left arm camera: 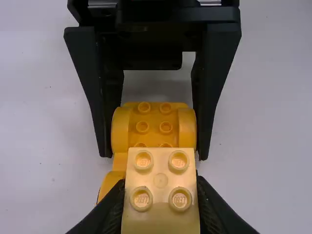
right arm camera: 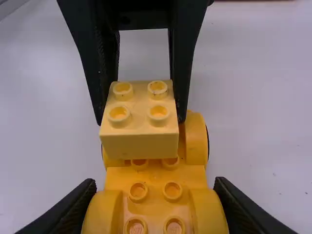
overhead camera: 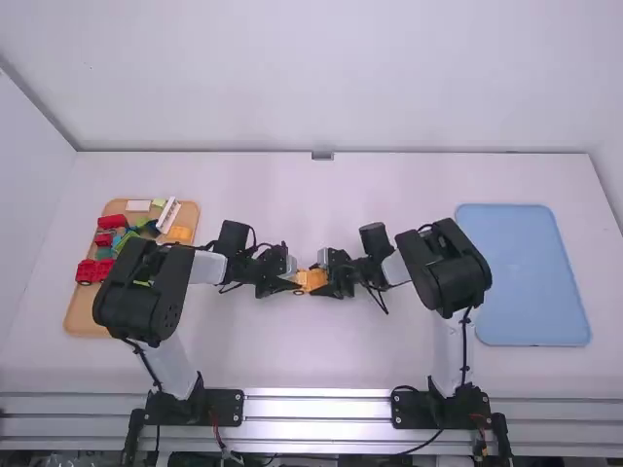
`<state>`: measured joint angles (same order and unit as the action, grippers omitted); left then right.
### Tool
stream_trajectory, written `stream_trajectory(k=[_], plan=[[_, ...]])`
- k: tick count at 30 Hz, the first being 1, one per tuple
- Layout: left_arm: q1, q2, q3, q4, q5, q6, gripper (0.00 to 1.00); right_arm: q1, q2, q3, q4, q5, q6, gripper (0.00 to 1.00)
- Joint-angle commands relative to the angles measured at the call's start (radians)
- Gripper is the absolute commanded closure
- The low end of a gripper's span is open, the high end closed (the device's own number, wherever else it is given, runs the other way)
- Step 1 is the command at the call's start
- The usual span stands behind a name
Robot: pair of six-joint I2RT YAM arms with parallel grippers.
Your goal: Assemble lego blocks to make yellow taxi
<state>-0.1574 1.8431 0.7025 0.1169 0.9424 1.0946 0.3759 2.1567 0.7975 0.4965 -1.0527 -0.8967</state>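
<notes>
White walls (overhead camera: 321, 88) all round, a white worktop (overhead camera: 321, 360) below, and two arms meeting over its middle! One gripper each: the left gripper (overhead camera: 294, 281) has its jaws pinching the one pale-yellow, four-studded plastic brick (left arm camera: 161, 207), while the right gripper (overhead camera: 324, 281) has its jaws clamped across the one orange-yellow, studded plastic car base (right arm camera: 155, 181). Four rounded fenders on that base, two at each end, and the brick sits over the end away from the right gripper; whether it's seated, I cannot tell.

Out on the worktop, two trays: a tan one (overhead camera: 86, 322) on the left, a plain blue one (overhead camera: 526, 282) on the right. The tan one carries several blocks, too crowded to count, with red, green, white and orange-yellow among them. And one small grey fitting (overhead camera: 322, 156) at the far edge, by the back wall.
</notes>
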Motion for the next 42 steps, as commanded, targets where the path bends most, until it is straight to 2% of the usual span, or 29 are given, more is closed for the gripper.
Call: stream_trajectory(k=[1,12,16,18,20,23,25,35,42], plan=[[-0.008,0.008,0.006,-0.012,-0.043,0.002,0.89,-0.002,0.015,-0.011,-0.019,0.055,-0.025,0.54],[-0.018,0.008,0.005,-0.003,-0.050,0.001,0.82,-0.002,0.015,-0.011,-0.030,0.055,-0.028,0.54],[-0.046,0.008,0.005,0.006,-0.089,0.001,0.69,-0.002,0.015,-0.011,-0.030,0.055,-0.029,0.53],[-0.059,0.008,0.005,0.009,-0.102,0.002,0.66,-0.002,0.015,-0.011,-0.031,0.055,-0.028,0.53],[-0.069,0.008,0.005,0.016,-0.123,-0.003,0.70,-0.002,0.015,-0.011,-0.030,0.055,-0.028,0.52],[-0.061,0.008,0.007,0.011,-0.153,-0.007,0.82,-0.002,0.015,-0.011,-0.031,0.055,-0.028,0.52],[-0.047,0.008,0.006,0.006,-0.162,-0.006,0.84,-0.002,0.015,-0.011,-0.030,0.055,-0.029,0.52],[-0.019,-0.043,0.006,-0.067,-0.177,-0.006,0.82,-0.002,0.015,-0.011,-0.030,0.055,-0.028,0.51],[-0.024,-0.043,0.006,-0.091,-0.173,-0.006,0.75,-0.002,0.015,-0.011,-0.030,0.055,-0.029,0.51]])
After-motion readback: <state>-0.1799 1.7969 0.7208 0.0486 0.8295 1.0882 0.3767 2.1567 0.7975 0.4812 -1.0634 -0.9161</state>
